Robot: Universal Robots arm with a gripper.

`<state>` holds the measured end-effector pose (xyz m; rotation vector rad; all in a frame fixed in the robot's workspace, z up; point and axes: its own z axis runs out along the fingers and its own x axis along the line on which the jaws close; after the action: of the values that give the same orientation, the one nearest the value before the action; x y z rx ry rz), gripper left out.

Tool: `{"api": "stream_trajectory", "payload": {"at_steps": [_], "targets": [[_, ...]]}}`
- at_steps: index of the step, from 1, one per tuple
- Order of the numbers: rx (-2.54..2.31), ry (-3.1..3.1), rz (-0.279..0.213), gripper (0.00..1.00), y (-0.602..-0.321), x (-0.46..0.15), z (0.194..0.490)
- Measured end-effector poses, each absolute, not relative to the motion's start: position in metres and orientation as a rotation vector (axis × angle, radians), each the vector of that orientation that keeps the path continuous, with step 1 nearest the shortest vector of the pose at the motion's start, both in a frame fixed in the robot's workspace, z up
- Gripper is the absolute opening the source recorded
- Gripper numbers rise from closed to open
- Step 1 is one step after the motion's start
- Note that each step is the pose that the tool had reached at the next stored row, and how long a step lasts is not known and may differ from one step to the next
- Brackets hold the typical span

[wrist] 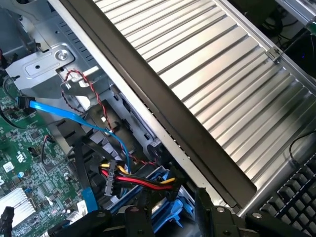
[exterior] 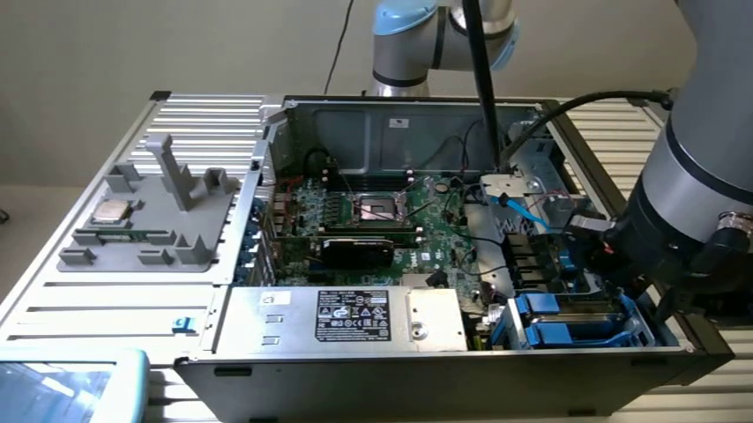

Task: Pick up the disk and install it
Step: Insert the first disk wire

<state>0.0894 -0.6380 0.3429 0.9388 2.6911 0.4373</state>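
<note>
Tool [wrist: 165,219] hovers close over the blue-bracketed disk [wrist: 177,205].

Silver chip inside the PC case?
No, the silver chip lies on the grey fixture outside the case, at the exterior view's left.

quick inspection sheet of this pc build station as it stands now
surface: ribbed metal table carrying an open PC case.
job's things: disk, apparently the blue-bracketed unit in the drive bay at the case's corner on the exterior view's right; label not visible.
clutter: grey fixture tray beside the case, a small silver chip on it.
grippers: gripper close above the blue brackets; whether it holds the disk cannot be told.
cables: blue data cable and red-yellow-black power bundle run towards the bay.
surroundings: keyboard past the table's edge; plain wall behind.
</note>
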Motion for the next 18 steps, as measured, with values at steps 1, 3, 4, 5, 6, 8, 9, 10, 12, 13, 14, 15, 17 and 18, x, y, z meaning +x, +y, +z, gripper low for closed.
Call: {"api": "stream_trajectory", "payload": {"at_steps": [1, 3, 4, 5, 6, 8, 9, 10, 12, 13, 14, 15, 17, 18], "targets": [[0.941, 2.691, 0.445, 0.47, -0.639, 0.089, 0.343], [0.944, 2.691, 0.456, 0.47, -0.642, 0.09, 0.342], [0.945, 2.691, 0.461, 0.47, -0.643, 0.09, 0.342], [0.947, 2.691, 0.466, 0.47, -0.645, 0.09, 0.342], [0.948, 2.691, 0.471, 0.47, -0.646, 0.09, 0.342], [0.95, 2.691, 0.483, 0.47, -0.649, 0.09, 0.341], [0.952, 2.691, 0.492, 0.47, -0.651, 0.09, 0.341], [0.955, 2.69, 0.501, 0.47, -0.651, 0.09, 0.34], [0.969, 2.687, 0.529, 0.47, -0.653, 0.09, 0.338], [0.974, 2.685, 0.54, 0.47, -0.653, 0.09, 0.337], [0.98, 2.683, 0.55, 0.47, -0.653, 0.09, 0.336], [0.987, 2.68, 0.561, 0.47, -0.653, 0.09, 0.336], [1.004, 2.674, 0.586, 0.47, -0.653, 0.09, 0.334], [1.011, 2.671, 0.597, 0.47, -0.653, 0.09, 0.334]]}}
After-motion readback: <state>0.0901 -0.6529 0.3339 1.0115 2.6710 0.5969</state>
